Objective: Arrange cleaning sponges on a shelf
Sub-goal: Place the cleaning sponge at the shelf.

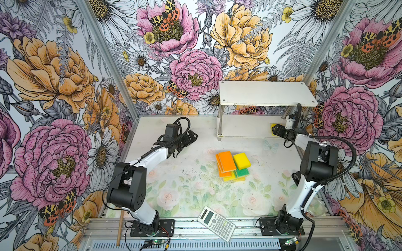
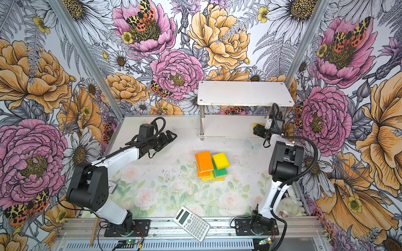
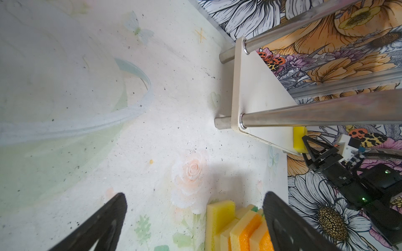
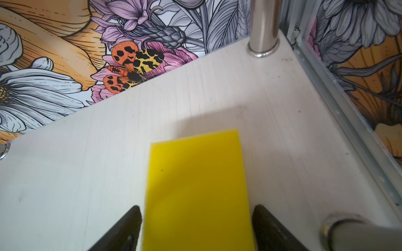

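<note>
Between the fingers of the right gripper (image 4: 196, 208) lies a yellow sponge (image 4: 195, 178), flat on the lower board of the shelf (image 4: 97, 169). The fingers are spread wide, one at each long side. The sponge's sides look straight and unsqueezed. It is probably light, soft and springy rather than slippery, and best pinched gently across its narrow width. Beyond the fingertips the board runs to a metal post (image 4: 263, 28) at its corner. The right arm (image 1: 317, 160) reaches low and forward, its wrist in front of the shelf. Farther off, the left gripper (image 3: 195, 194) hovers above the table, fingers wide and empty, with the pile of sponges (image 3: 239, 228) beside one finger.
</note>
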`<state>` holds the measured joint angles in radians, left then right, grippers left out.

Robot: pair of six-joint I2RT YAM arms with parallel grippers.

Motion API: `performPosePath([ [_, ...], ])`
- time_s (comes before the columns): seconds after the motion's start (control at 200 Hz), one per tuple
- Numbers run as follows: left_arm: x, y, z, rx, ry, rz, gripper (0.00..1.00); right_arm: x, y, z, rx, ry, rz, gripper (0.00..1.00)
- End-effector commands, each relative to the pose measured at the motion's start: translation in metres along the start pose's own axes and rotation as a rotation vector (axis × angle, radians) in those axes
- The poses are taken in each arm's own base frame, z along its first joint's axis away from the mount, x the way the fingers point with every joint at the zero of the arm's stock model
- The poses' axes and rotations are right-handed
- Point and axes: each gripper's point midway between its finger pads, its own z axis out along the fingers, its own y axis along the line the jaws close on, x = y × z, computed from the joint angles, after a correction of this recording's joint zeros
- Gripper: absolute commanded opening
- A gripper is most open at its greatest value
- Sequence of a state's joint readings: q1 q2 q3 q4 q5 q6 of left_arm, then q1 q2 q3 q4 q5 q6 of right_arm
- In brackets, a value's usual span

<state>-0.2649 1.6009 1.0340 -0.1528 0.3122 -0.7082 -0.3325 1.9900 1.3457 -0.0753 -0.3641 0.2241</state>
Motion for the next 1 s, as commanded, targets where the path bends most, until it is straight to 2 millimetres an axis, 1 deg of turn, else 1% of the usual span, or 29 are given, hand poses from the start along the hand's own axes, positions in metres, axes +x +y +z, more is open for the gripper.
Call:
performPosePath([
  [0.0, -0.001, -0.009, -0.009, 0.035, -0.005, 0.015, 0.99, -0.022, 0.013, -0.015, -0.01, -0.044, -0.038, 0.83],
  [0.175, -0.001, -0.01, -0.01, 0.037, -0.008, 0.016, 0.99, -0.027, 0.021, -0.026, -0.022, -0.062, -0.058, 0.83],
  [0.39, 0.0, -0.011, -0.014, 0.042, -0.009, 0.018, 0.99, -0.035, 0.031, -0.047, -0.033, -0.094, -0.081, 0.86],
  [0.55, 0.002, -0.012, -0.018, 0.051, -0.011, 0.009, 0.99, -0.029, 0.04, -0.065, -0.043, -0.09, -0.072, 0.87],
  [0.631, 0.002, -0.015, -0.019, 0.065, -0.01, -0.012, 0.99, -0.02, 0.049, -0.077, -0.065, -0.082, -0.052, 0.87],
  [0.716, 0.002, -0.014, -0.018, 0.06, 0.003, -0.08, 0.99, -0.008, 0.06, -0.09, -0.084, -0.064, -0.031, 0.86],
  [0.821, 0.008, -0.018, -0.014, 0.081, 0.04, -0.093, 0.99, 0.01, 0.083, -0.109, -0.121, -0.045, -0.014, 0.86],
  [0.906, 0.011, -0.013, -0.012, 0.066, 0.039, -0.116, 0.99, 0.025, 0.103, -0.123, -0.152, -0.024, -0.002, 0.86],
  [0.996, 0.016, -0.019, -0.014, 0.094, 0.018, -0.093, 0.99, 0.041, 0.125, -0.137, -0.201, 0.002, 0.045, 0.86],
])
